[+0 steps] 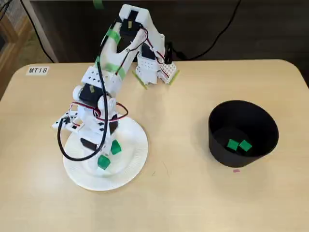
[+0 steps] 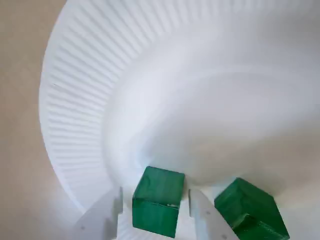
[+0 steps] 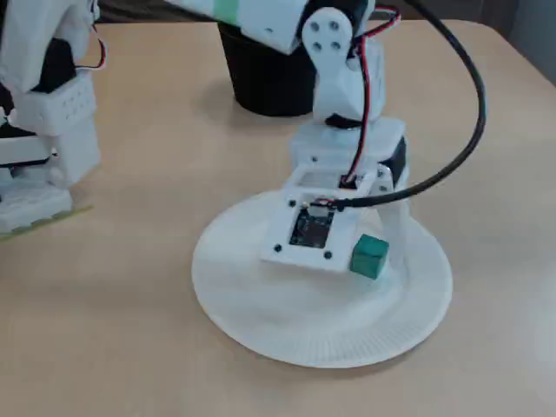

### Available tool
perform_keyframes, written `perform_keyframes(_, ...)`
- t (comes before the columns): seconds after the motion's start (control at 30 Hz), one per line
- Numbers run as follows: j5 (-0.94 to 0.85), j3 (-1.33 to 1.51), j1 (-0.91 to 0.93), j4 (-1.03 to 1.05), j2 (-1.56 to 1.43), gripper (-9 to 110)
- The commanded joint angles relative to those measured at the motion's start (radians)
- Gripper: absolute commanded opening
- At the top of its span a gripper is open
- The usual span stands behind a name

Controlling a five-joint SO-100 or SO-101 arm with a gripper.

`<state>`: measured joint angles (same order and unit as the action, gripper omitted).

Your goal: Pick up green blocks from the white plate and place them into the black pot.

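Observation:
In the wrist view a green block [image 2: 159, 201] lies on the white plate [image 2: 80, 120] between my two white fingers [image 2: 106, 216], with a thin gap on each side. My gripper [image 2: 155, 194] is open around it. A second green block [image 2: 252, 212] sits just to its right. In a fixed view the arm bends down over the plate [image 1: 133, 166], and both blocks show, one [image 1: 104, 162] at the gripper [image 1: 103, 158] and one [image 1: 116, 147] beside it. The black pot [image 1: 218, 130] stands at the right with two green blocks [image 1: 239, 145] inside.
The arm's base [image 1: 154, 70] is at the table's back edge. A label reading MT18 [image 1: 37, 70] is stuck at the back left corner. In another fixed view the wrist camera mount [image 3: 314, 230] hides the fingers, and one block [image 3: 370, 256] shows beside it.

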<state>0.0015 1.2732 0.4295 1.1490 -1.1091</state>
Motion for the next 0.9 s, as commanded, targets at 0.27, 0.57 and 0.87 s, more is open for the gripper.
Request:
perform_keyframes(0.27, 0.021, -0.054, 0.000, -0.071, -0.046, -2)
perform_keyframes(0.57, 0.015, -0.064, -0.083, 0.005, -0.517, -2)
perform_keyframes(0.87, 0.081, 0.201, -0.660, -0.141, -0.948, -2)
